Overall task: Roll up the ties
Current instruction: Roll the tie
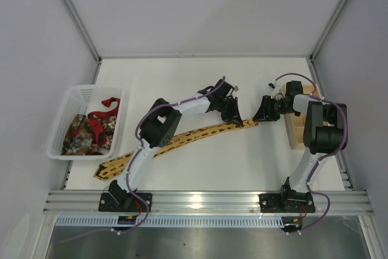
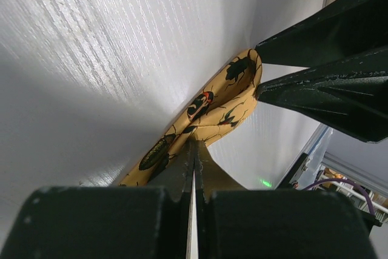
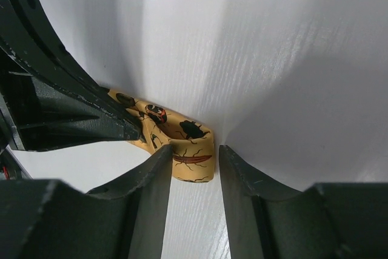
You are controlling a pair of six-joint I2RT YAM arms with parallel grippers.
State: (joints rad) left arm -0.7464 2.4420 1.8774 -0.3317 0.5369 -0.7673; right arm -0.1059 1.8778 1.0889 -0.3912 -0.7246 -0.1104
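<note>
Well off to the left gripper's left: basket (image 1: pixel 60 131) holding the red tie (image 1: pixel 109 102) and patterned tie (image 1: pixel 79 131), both unrolled. Yellow tie (image 1: pixel 188 136) lies flat and runs up to both claws, so I judge this as the start of the first roll. Left gripper (image 2: pixel 194 150) is pressed closed on the fabric just behind the tip. Right gripper (image 3: pixel 195 162) faces it, fingers apart, straddling the folded tip. Whether a pad touches cloth, I can't tell. Next: turn the tip over tightly. The wooden box (image 1: pixel 296 131) close on the right gripper's far side limits backing room.
</note>
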